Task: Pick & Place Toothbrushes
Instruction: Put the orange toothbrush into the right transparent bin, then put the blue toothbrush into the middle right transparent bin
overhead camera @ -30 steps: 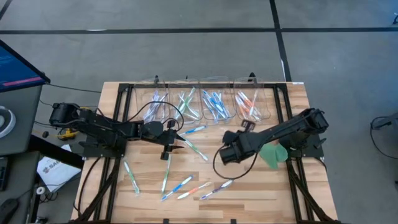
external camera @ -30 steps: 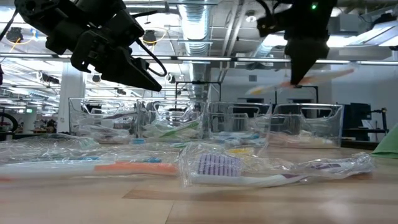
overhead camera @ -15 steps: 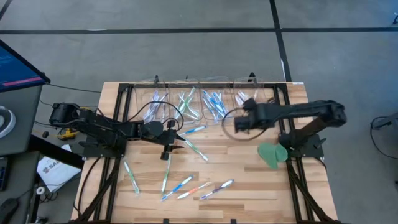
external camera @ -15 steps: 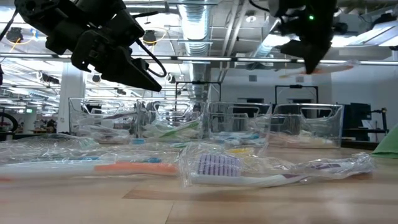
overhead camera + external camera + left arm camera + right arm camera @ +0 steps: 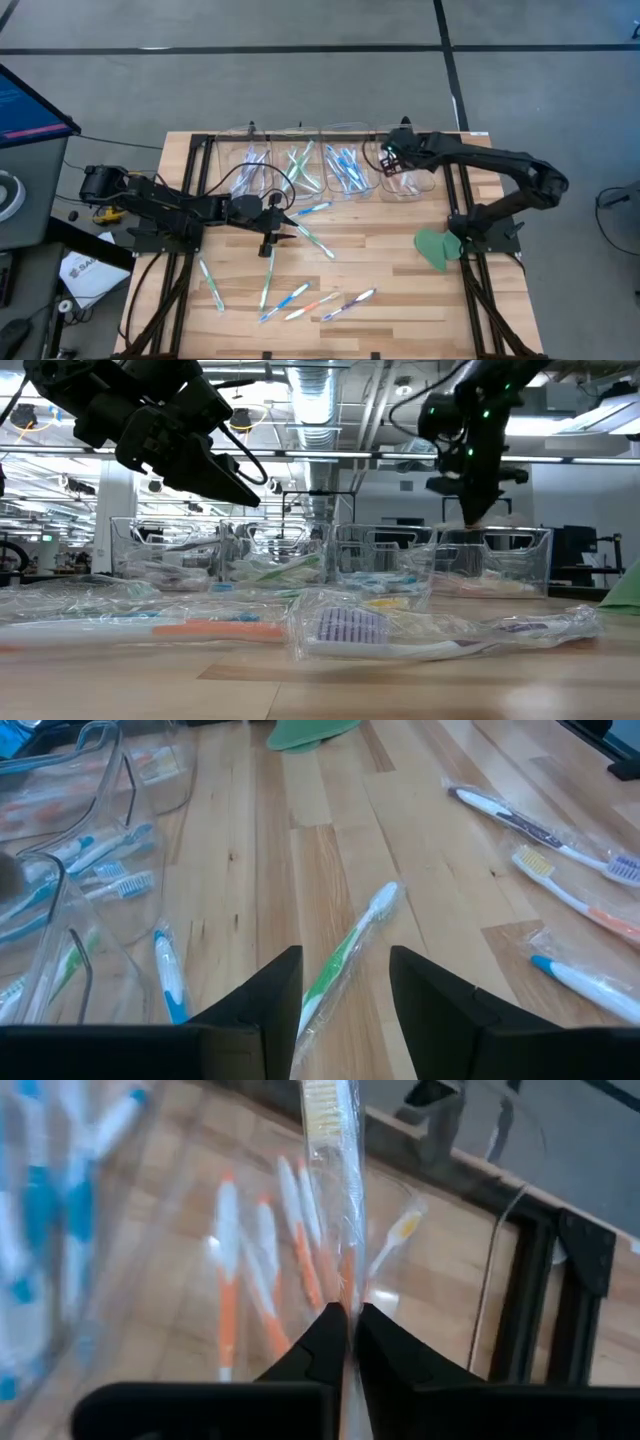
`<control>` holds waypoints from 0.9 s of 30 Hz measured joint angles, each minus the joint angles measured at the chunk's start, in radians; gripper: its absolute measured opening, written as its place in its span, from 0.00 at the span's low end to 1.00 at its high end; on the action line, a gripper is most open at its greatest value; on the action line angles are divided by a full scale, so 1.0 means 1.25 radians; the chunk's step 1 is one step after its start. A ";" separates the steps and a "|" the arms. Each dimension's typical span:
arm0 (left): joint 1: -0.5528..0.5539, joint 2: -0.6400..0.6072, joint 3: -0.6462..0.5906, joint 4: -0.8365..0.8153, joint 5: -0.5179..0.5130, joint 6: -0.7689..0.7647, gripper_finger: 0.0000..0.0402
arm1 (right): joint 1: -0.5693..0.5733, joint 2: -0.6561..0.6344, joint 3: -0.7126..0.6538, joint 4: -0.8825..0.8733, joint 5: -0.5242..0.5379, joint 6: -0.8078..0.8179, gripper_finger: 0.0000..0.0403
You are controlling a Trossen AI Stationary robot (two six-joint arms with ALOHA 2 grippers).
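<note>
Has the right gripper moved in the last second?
Yes. The right gripper, shut on an orange toothbrush, went from mid-table beside the green disc to over the rightmost clear bin.

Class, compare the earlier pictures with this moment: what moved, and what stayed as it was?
The right gripper, shut on an orange toothbrush, swung from mid-table near the green disc to above the bin of orange brushes. The left gripper kept hovering, open, over the green toothbrush; the loose brushes stayed put.

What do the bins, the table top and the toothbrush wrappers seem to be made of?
Bins: clear glossy plastic, since contents show through.
Table top: pale wood planks, with visible grain and seams.
Toothbrush wrappers: thin clear film, probably plastic, crinkled and glinting.
</note>
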 joint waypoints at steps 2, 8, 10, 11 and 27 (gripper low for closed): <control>0.000 0.000 0.000 0.000 0.000 -0.003 0.36 | -0.011 0.023 0.000 -0.002 0.000 0.000 0.10; 0.000 0.000 0.000 0.000 0.000 -0.009 0.36 | -0.015 0.069 0.000 -0.001 -0.003 0.000 0.31; 0.000 0.000 0.000 -0.001 0.000 -0.009 0.36 | -0.014 0.068 0.000 0.000 -0.002 0.000 0.38; 0.000 0.000 0.000 -0.001 0.000 -0.009 0.36 | -0.010 0.067 0.000 0.000 -0.002 0.000 0.42; -0.038 0.000 0.000 -0.176 0.046 0.016 0.36 | 0.170 -0.156 0.001 -0.061 0.109 -0.114 0.52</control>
